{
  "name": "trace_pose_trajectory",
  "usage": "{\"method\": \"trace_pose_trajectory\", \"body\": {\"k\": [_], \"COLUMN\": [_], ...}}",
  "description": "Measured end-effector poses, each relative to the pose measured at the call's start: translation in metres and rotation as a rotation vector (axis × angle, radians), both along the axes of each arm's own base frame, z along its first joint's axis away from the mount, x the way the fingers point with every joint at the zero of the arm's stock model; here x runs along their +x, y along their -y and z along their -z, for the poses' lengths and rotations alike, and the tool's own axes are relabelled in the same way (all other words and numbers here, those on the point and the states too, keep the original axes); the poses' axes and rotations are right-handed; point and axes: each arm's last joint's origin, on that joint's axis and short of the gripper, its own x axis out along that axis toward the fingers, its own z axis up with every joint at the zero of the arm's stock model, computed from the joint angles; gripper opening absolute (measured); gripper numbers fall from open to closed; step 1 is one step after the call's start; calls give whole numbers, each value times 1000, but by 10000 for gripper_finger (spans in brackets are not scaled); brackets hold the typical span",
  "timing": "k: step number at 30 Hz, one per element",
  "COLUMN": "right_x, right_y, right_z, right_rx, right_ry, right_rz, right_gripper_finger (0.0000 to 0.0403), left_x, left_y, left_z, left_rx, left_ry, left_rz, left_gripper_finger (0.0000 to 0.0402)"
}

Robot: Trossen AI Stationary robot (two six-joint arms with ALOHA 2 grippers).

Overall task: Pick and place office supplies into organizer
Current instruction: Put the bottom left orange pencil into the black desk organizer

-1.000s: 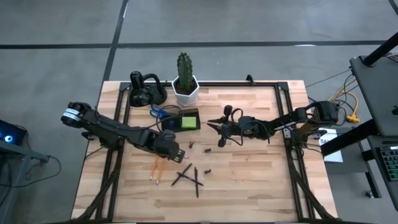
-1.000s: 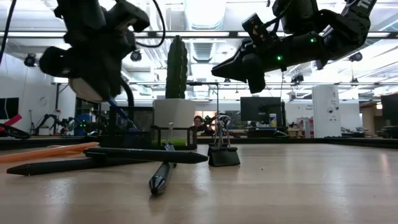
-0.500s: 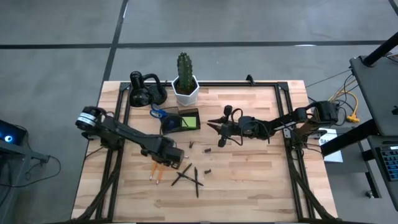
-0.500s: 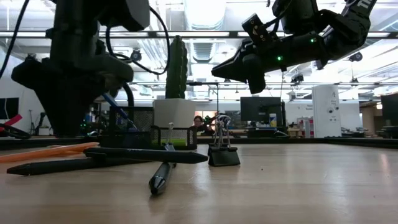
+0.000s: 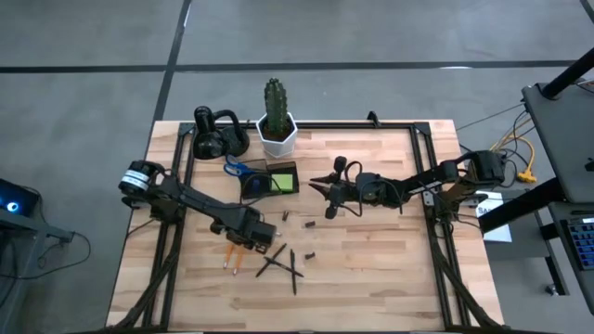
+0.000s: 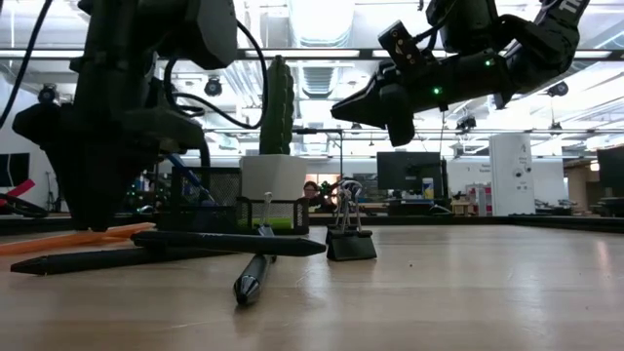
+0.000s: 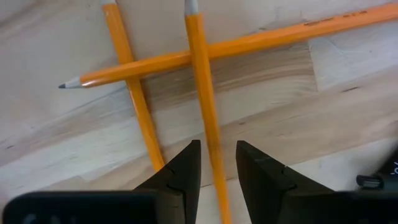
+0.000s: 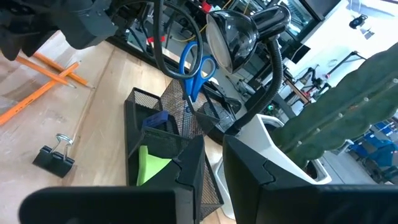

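Pencils (image 7: 205, 87) lie crossed right under the left tool (image 7: 217, 171), three orange ones, and the middle one runs lengthwise straight into the narrow gap between its two fingers, which stand slightly apart on either side of the shaft with nothing pinched yet. That alignment is what the next move seems to turn on: the fingers straddle the pencil across its long axis, so closing on it should catch it, though the pencil crossing under it may get dragged along. From above, the left tool (image 5: 260, 232) sits low over the pencils (image 5: 229, 252) near the front of the surface (image 5: 371, 269), with the black pens (image 5: 281, 264) crossed just beside it, and the organizer (image 5: 274, 178) lies farther back, beside the cactus pot (image 5: 277, 130). The left arm is clearly the nearer one to the pencils. The right tool (image 5: 328, 197) hangs in the air to the right of the organizer, fingers nearly together and empty. Its own camera shows what the overhead misses: the blue-handled scissors (image 8: 194, 71) standing upright in the organizer (image 8: 171, 146), the lime-green sticky-note pad (image 8: 151, 163) in a compartment, and a binder clip (image 8: 55, 157) loose on the wood.
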Motion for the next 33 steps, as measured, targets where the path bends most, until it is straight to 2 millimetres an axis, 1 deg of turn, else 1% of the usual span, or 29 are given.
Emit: {"method": "trace_pose_trajectory", "body": {"k": [25, 33], "right_x": [0, 0], "right_y": [0, 0], "right_z": [0, 0], "right_rx": [0, 0], "right_ry": [0, 0], "right_rz": [0, 0], "right_gripper_finger": [47, 47], "left_x": [-4, 1], "left_y": [-3, -2], "left_z": [9, 9], "left_rx": [50, 56], "left_ry": [-15, 45], "left_rz": [1, 0], "left_gripper_finger": [86, 86]}}
